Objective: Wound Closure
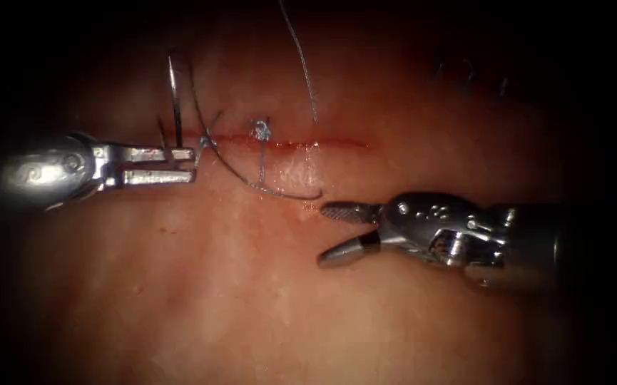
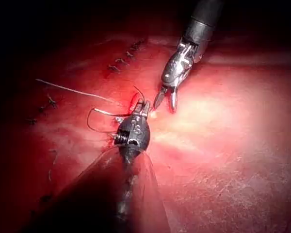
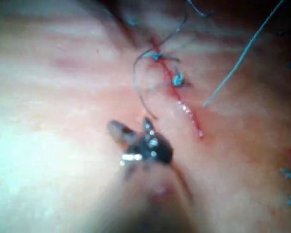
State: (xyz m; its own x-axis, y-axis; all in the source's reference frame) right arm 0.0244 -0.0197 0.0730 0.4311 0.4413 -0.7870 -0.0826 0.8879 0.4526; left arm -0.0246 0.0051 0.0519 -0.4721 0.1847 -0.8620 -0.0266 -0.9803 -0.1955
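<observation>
At the left of the endoscope frame, the left arm's tool (image 1: 158,165) is polished silver metal: a rounded wrist body bearing faint engraved markings, then two long, flat, straight bars. At lower right, the right arm's tool (image 1: 333,234) has a darker grey wrist with small round pins, a dark shaft, and two tapered jaws, the upper one finely serrated.

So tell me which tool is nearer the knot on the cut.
Left. The left tool sits just left of the knot, level with the cut, jaws closed on the needle. The right tool is below and right of it, jaws open, holding nothing.
</observation>
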